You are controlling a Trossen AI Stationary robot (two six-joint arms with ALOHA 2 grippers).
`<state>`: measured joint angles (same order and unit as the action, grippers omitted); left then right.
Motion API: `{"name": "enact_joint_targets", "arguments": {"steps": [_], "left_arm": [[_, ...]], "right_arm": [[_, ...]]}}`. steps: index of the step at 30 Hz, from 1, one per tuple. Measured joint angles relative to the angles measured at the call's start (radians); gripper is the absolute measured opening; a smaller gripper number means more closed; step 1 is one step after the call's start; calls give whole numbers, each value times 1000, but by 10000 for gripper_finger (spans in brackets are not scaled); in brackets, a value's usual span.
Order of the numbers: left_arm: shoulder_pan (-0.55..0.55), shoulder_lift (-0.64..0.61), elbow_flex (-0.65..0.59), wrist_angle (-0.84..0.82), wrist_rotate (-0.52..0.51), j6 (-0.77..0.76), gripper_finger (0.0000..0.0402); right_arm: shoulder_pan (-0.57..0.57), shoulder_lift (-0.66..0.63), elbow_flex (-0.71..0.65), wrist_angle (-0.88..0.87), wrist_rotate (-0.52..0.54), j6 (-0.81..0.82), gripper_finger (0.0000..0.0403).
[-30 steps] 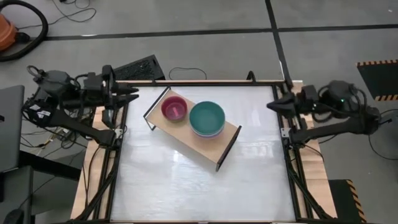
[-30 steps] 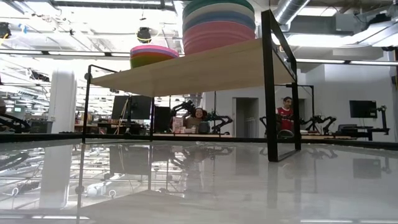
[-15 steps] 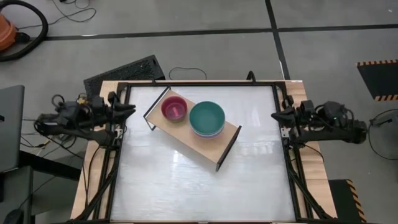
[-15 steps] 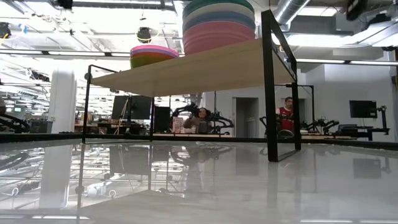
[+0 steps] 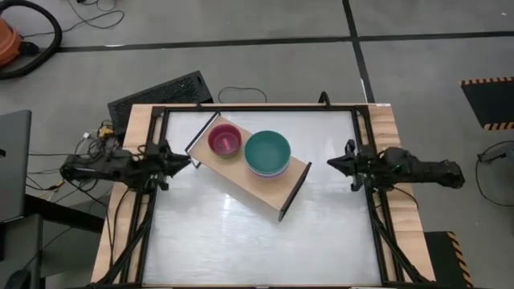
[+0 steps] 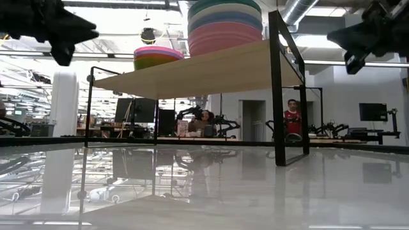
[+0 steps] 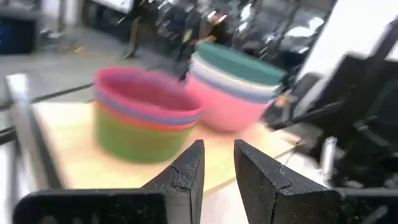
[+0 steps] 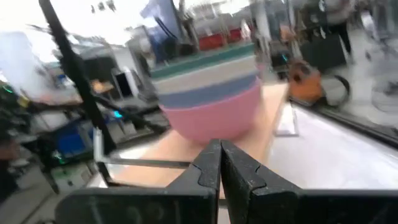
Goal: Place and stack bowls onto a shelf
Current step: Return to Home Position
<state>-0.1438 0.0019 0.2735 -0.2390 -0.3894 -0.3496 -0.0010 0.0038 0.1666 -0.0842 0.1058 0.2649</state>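
The light-wood shelf (image 5: 271,189) stands slantwise on the white table's far half. Two stacks of bowls rest on its board. The smaller stack (image 5: 225,140) has a magenta bowl on top. The larger stack (image 5: 267,152) has a dark green bowl on top and a pink bowl (image 8: 214,118) at the bottom. My left gripper (image 5: 185,160) hangs level at the table's left edge, pointing at the shelf, with a narrow bare gap between its fingers (image 7: 219,152). My right gripper (image 5: 332,164) hangs level at the right edge, shut and holding nothing (image 8: 221,149).
The near half of the white tabletop (image 5: 257,241) lies bare inside its black frame. A black slab (image 5: 161,88) lies on the floor beyond the far left corner. In the low view both grippers (image 6: 64,29) (image 6: 361,35) hang above shelf height, and people sit in the room behind.
Both arms have folded down toward their bases. Each gripper has sunk and drifted toward the table's near edge, coming into the low view from above, and each has rolled a little. The shelf and both stacks of bowls have stayed put.
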Motion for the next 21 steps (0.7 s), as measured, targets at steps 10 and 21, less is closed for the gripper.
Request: {"name": "enact_joint_targets", "arguments": {"steps": [10, 21], "left_arm": [[-15, 3, -262, 299, 102, -27, 73], [-48, 34, -262, 316, 27, 58, 73]], "right_arm": [[27, 0, -157, 139, 3, -12, 38], [25, -1, -157, 137, 6, -133, 38]]}}
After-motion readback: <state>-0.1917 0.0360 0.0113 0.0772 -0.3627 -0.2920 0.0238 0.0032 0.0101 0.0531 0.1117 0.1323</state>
